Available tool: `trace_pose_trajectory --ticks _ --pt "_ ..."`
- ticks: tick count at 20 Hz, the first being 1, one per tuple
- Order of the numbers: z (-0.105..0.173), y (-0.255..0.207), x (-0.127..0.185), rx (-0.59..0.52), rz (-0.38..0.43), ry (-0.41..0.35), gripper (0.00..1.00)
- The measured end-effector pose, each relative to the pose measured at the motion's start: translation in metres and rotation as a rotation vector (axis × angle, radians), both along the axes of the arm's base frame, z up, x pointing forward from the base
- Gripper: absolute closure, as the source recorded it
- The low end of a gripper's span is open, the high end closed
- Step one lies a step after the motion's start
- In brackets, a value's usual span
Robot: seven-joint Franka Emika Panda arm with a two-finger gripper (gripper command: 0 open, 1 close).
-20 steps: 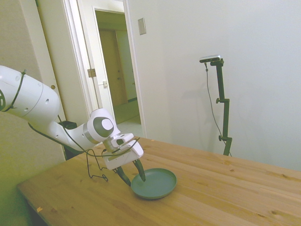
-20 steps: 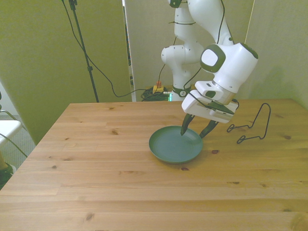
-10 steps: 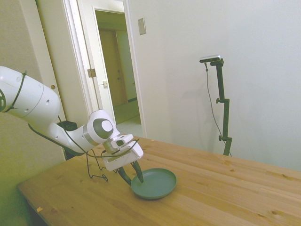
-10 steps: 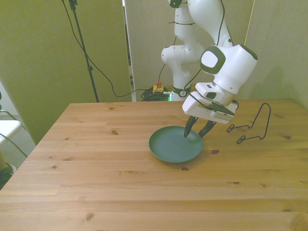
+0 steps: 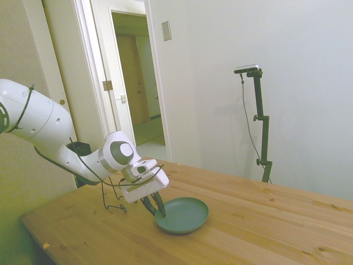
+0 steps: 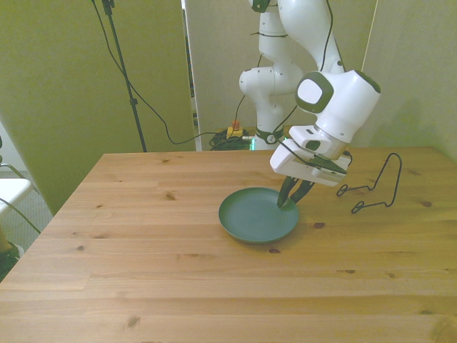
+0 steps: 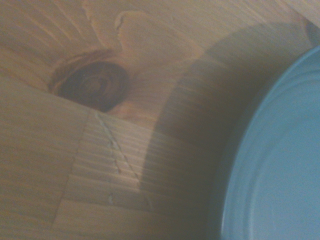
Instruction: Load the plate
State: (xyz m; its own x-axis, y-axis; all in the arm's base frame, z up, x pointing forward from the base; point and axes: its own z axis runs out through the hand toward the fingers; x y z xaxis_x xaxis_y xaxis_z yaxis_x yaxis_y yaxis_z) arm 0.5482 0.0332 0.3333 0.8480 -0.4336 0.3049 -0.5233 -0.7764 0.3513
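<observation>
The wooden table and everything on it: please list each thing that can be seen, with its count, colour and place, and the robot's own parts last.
Round shallow grey-green plate: one, grey-green, flat near the table's middle.
Thin black wire rack: one, black, standing on the table at the front view's right of the plate.
Wooden table: one, light brown with dark knots, under everything.
White Franka arm: one, white with grey joints, above the plate's rim.
Gripper: one, dark fingers closing on the plate's rim nearest the rack.

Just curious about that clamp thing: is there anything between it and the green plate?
No. In the front view the gripper is closing on the plate's rim, nearest the wire rack.
</observation>
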Motion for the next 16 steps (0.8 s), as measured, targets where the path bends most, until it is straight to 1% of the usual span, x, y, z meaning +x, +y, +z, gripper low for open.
trace_pose_trajectory --ticks 9,10,12,14,16 --pt "0.002 -0.003 0.002 0.010 0.005 -0.016 1.00" --pt "0.004 -0.004 0.002 0.023 0.007 -0.018 1.00" --pt "0.012 -0.005 0.001 0.084 0.011 -0.020 1.00" --pt "0.024 -0.007 -0.003 0.151 0.024 -0.023 1.00" --pt "0.040 -0.009 -0.008 0.194 0.032 -0.031 1.00"
